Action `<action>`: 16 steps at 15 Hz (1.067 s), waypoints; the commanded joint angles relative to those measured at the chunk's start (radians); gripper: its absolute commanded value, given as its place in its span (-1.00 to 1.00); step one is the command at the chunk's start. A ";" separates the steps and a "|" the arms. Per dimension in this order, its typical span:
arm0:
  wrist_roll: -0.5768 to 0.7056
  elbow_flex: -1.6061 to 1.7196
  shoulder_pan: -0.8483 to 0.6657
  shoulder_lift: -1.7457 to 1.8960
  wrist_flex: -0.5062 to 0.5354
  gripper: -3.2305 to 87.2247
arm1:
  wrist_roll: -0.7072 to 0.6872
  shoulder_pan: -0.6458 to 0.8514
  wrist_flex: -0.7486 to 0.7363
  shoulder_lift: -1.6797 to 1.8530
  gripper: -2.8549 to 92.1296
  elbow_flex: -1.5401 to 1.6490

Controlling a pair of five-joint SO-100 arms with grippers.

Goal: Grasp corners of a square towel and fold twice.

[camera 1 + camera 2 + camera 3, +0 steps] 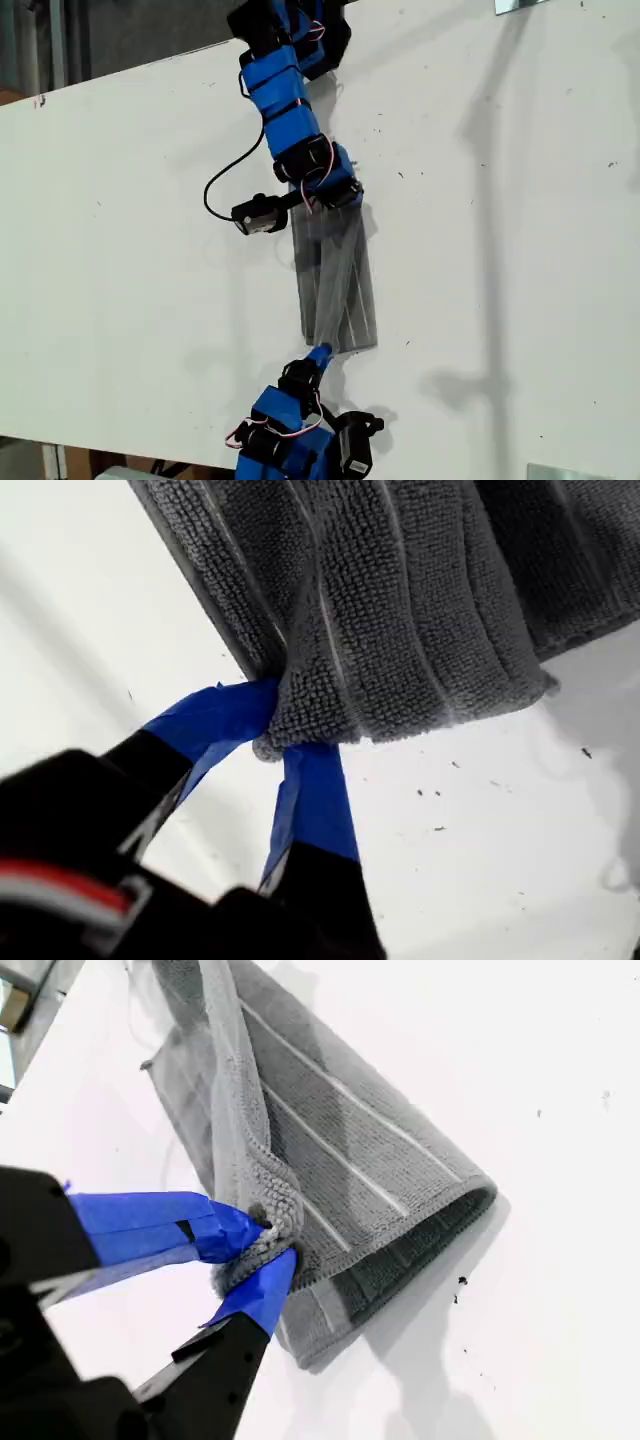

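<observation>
The towel [335,280] lies as a long, narrow folded strip on the white counter [120,250], a little right of centre in the exterior view, running from the far arm toward the near one. My first end effector [320,353] [275,745] is at the strip's far end, at the corner on the exterior view's right. Its blue-taped fingers are pressed together on that corner [300,725], with the grey pile bunched between them. The rest of the towel [400,600] spreads away from the pinch, its pale stripes showing. My second end effector [325,195] [275,1245] is at the near end of the strip and is clamped on a gathered bit of the cloth's edge. There the upper layer rises off the counter toward the tips, while the lower part of the towel [350,1150] lies flat with its folded end just beside them. A black cable [225,185] loops over the counter on the exterior view's left of the far arm.
</observation>
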 commanded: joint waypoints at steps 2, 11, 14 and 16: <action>0.035 0.086 -0.117 0.067 -0.035 -0.93 | -0.078 0.130 -0.044 0.133 -0.94 0.095; 0.187 -0.017 -0.353 -0.207 -0.034 -0.93 | -0.183 0.448 -0.222 0.258 -0.94 0.526; 0.118 -0.040 -0.261 -0.242 -0.044 -0.93 | -0.163 0.367 -0.216 0.327 -0.94 0.572; 0.075 -0.035 -0.212 -0.276 -0.040 -0.93 | -0.153 0.324 -0.215 0.325 -0.94 0.595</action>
